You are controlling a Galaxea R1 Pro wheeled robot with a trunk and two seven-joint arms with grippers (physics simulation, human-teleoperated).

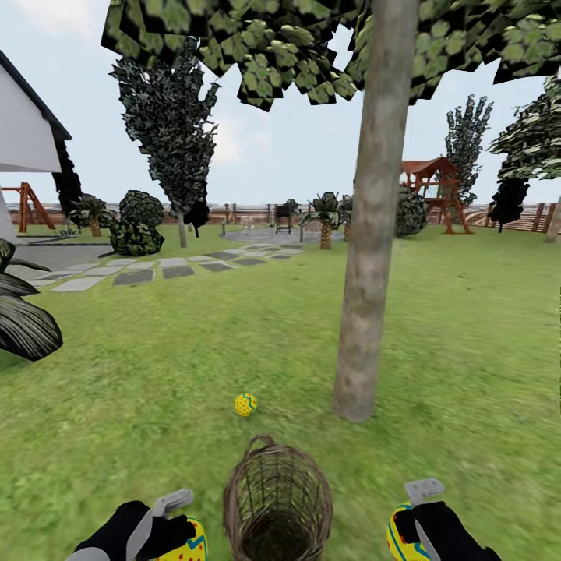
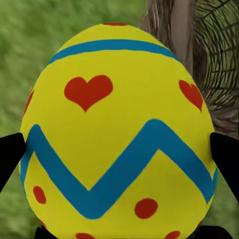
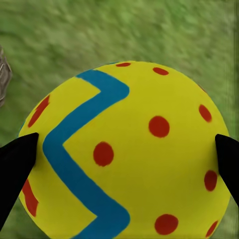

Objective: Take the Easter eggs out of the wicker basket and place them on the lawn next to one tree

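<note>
The wicker basket (image 1: 277, 502) stands on the lawn (image 1: 156, 374) at the bottom centre of the head view, its thin handle arched at the far rim; its inside looks dark and empty, though the bottom is hard to make out. Just beyond it, in the lower middle of the frame, one Easter egg (image 1: 245, 404) lies on the grass near the foot of the tree (image 1: 372, 234), whose grey-brown trunk rises through the centre right.

At the lower left corner, the left pincer (image 1: 173, 530) is closed around a second egg (image 2: 119, 134), yellow with red hearts and dots and blue bands; its dark fingertips (image 2: 11, 154) press against both sides. At the lower right corner, the right pincer (image 1: 411, 523) clasps the third egg (image 3: 124, 149) in the same way, over grass.

No writing or brand mark is readable anywhere. Grey paving slabs (image 1: 132, 274) cross the left middle distance, and a wooden play tower (image 1: 436, 191) stands at the fence on the right.
</note>
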